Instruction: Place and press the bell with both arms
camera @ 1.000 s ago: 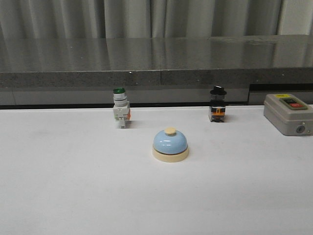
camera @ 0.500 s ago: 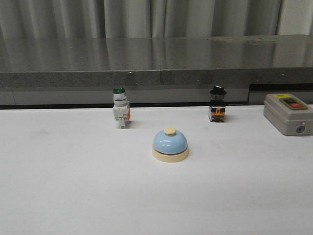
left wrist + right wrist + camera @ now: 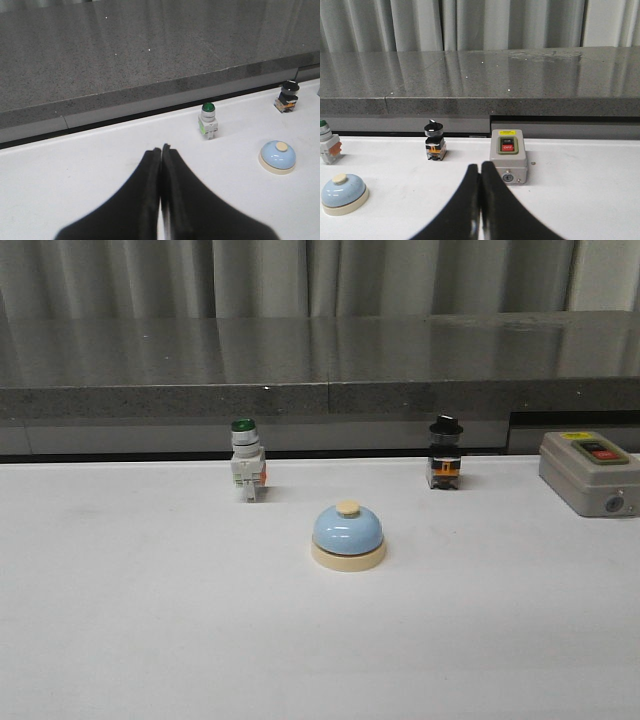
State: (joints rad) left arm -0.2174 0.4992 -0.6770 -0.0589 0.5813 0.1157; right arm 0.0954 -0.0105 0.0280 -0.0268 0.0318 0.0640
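Note:
The light-blue dome bell (image 3: 348,537) with cream base and cream button stands upright on the white table, near the middle in the front view. It also shows in the left wrist view (image 3: 278,156) and the right wrist view (image 3: 342,194). My left gripper (image 3: 161,149) is shut and empty, well short of the bell. My right gripper (image 3: 480,165) is shut and empty, apart from the bell. Neither arm shows in the front view.
A green-capped white pushbutton (image 3: 246,471) stands behind the bell to the left. A black knob switch (image 3: 445,452) stands behind to the right. A grey box with a red button (image 3: 590,472) sits at the far right. A dark stone ledge (image 3: 320,390) runs along the table's back.

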